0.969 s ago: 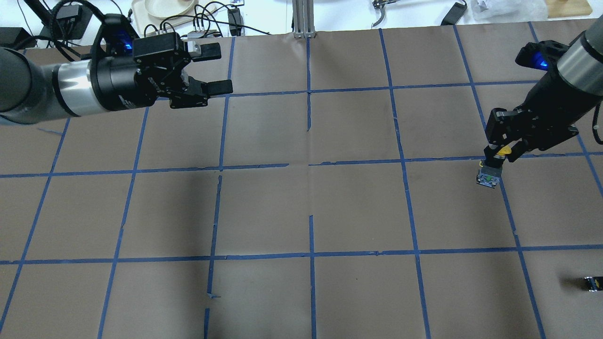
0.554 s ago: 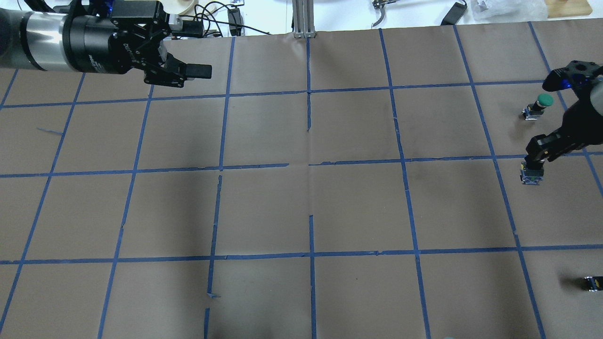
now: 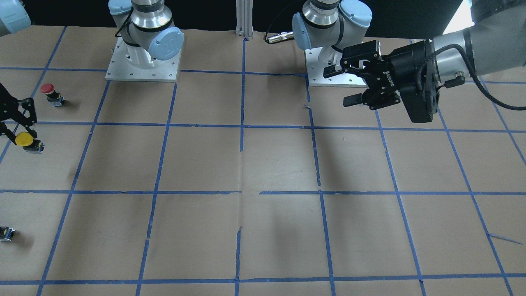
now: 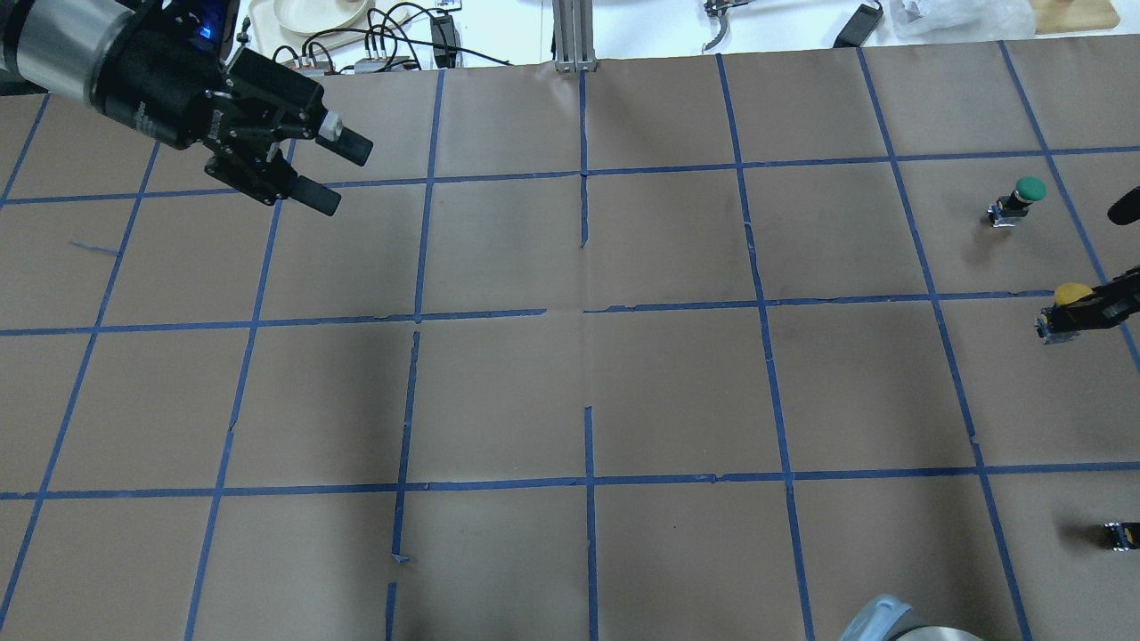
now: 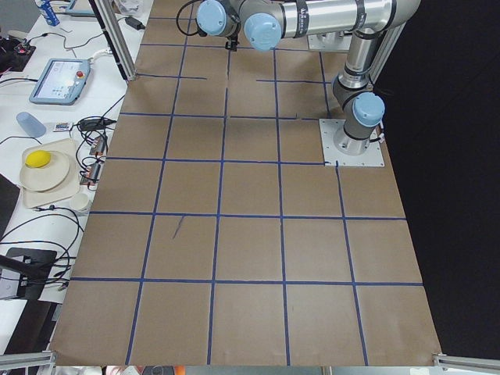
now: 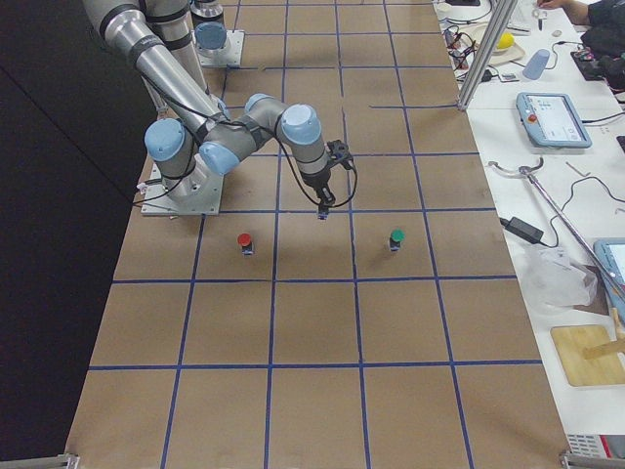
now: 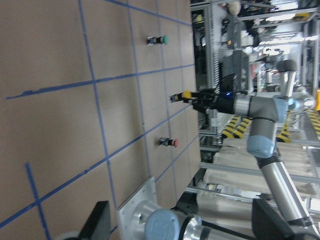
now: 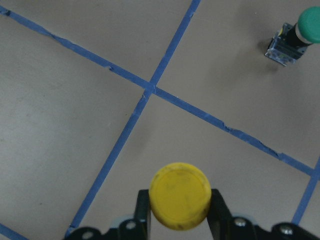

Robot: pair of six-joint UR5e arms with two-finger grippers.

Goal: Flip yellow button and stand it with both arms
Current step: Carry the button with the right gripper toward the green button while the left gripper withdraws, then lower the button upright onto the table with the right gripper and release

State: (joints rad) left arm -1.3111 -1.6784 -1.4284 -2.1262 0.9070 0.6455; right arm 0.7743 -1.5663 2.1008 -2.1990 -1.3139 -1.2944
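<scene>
Right arm: the right gripper [image 8: 179,201] was at the table's [image 4: 677,392] far right edge in the overhead view. Its fingers [image 8: 218,207] were closed on the yellow button [image 4: 1067,303], one on each side of the black body just beneath the cap. The wrist view looked straight down on the round yellow cap between the two fingers.

Yellow button: cap uppermost, square base lowermost, with the axis close to upright. It hung just inside a blue tape line, over the grid square next to the one with the green button [image 4: 1020,198]. The base was clear of the table.

Left arm: the left gripper [image 4: 331,174] hung above the table at the far left corner in the overhead view, well apart from the yellow button. Its fingers were spread wide with nothing between them. The gripper was tilted and pointed towards the middle of the table.

Other items: a red button [image 3: 50,91] stood upright on the table near the right arm's base, beside the yellow button's square. The green button stood upright on the opposite side. The small dark block [image 4: 1122,535] near the right edge in the overhead view was the red button, its cap out of view.
</scene>
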